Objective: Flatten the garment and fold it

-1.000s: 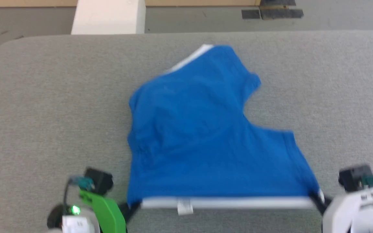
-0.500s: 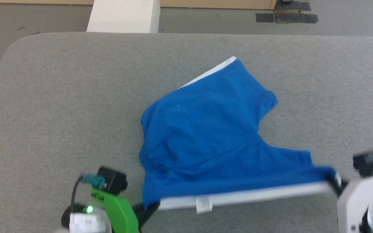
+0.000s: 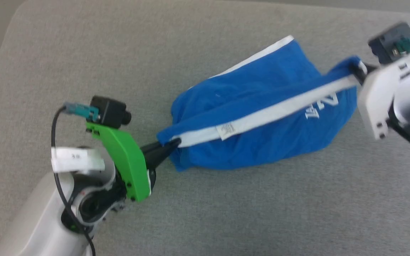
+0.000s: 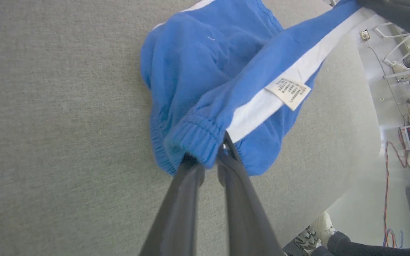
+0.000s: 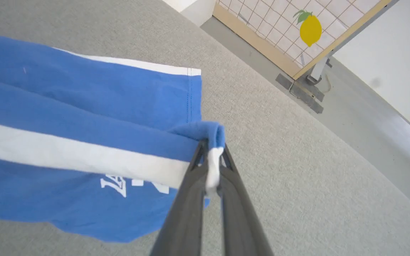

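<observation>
Royal-blue soft fabric shorts (image 3: pixel 262 149) stand out against a plain light grey, finely speckled felt tabletop (image 3: pixel 226 213). A broad white side band crosses the blue as one solid stripe. A narrower white stripe (image 5: pixel 162 67) edges a leg. White block lettering (image 3: pixel 320 106) is printed on the blue. A cream sewn-in tag (image 4: pixel 288 93) carries rows of tiny grey print.

The left gripper (image 3: pixel 175 143) has dark charcoal fingers, a bright green plastic bracket (image 3: pixel 123 163) and a black camera block (image 3: pixel 109 112) with a teal plug (image 3: pixel 78 108). The right gripper (image 3: pixel 357 73) has dark fingers and a white plastic housing (image 3: pixel 376 99).

Past the tabletop is a white grid-tiled panel (image 5: pixel 262 17) bearing a yellow lemon (image 5: pixel 310 30) with a green leaf, framed in tan wood.
</observation>
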You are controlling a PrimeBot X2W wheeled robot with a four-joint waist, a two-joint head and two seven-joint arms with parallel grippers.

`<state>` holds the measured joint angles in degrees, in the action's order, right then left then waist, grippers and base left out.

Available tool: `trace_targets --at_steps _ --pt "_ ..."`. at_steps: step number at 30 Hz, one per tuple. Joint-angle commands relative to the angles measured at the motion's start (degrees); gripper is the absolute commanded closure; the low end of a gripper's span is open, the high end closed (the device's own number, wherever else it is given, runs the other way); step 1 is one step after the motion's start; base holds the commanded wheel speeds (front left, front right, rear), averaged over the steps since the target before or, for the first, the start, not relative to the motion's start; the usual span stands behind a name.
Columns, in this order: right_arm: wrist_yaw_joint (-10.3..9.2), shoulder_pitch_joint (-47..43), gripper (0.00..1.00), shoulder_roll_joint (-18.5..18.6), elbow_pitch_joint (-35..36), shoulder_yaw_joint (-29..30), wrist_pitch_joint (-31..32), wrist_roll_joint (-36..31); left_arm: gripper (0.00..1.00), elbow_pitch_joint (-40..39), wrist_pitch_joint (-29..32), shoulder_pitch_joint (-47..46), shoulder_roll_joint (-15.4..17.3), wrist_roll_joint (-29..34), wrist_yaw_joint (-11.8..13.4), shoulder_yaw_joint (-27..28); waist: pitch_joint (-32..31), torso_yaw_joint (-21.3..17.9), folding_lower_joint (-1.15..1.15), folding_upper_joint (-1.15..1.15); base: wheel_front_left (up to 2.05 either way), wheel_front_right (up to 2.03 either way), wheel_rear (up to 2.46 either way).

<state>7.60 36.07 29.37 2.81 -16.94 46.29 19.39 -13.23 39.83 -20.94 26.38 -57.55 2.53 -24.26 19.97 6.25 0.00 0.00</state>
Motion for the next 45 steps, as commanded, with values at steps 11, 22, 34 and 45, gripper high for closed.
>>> trace_targets --at_steps 11,22,34,45 --pt "-0.11 19.4 1.00 -2.2 -20.0 -10.4 -8.4 -0.1 1.00 10.4 -2.1 -8.8 -5.1 -1.6 0.0 1.7 8.5 5.4 0.00 0.00 0.00 0.00 0.00" --pt "-0.11 26.6 1.00 -3.2 -33.7 -15.6 -11.9 1.6 1.00 15.6 -5.2 -9.2 -7.6 -1.2 -2.6 0.4 11.0 7.6 0.00 0.00 0.00 0.00 0.00" --pt "-0.11 24.0 0.00 -1.4 -35.3 -19.2 -13.4 9.8 0.00 12.9 -12.0 -5.4 -8.2 1.1 -5.5 0.1 6.2 6.6 0.00 0.00 0.00 0.00 0.00" --pt "-0.11 11.1 0.00 -1.6 -30.3 -9.5 -30.0 12.2 0.00 9.9 -33.9 4.4 -8.1 13.3 -1.9 4.5 -0.4 5.5 0.00 0.00 0.00 0.00 0.00"
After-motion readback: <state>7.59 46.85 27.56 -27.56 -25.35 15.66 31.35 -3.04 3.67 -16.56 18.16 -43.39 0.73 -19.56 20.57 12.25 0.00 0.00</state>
